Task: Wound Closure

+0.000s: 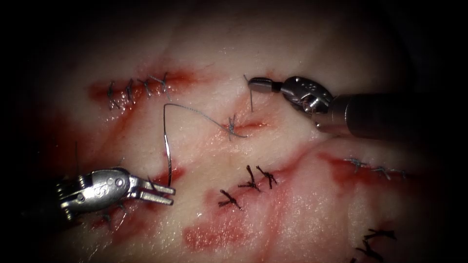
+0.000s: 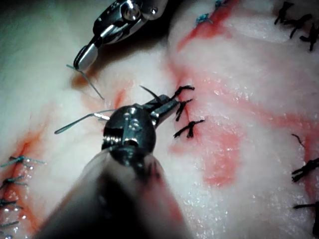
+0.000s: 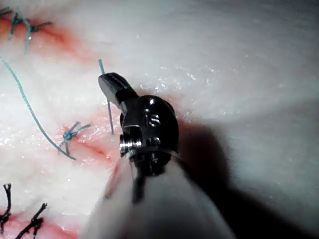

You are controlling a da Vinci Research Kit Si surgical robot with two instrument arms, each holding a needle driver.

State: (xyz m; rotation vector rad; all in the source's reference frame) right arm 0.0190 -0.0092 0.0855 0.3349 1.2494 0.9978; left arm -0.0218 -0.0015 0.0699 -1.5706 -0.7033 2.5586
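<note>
Nearest us, the left claw [image 1: 163, 191] sits low on the tissue [image 1: 302, 63], left of the cut [image 1: 246, 125], its jaws clamped on the needle [image 1: 168, 160] at its lower end. The needle stands free above the tissue, not in it. From its top the thread [image 1: 200, 113] arcs right to a knot [image 1: 231, 127] on the cut. Farther back, the right claw [image 1: 253, 83] pinches a short thread tail [image 1: 250, 100], jaws closed.
</note>
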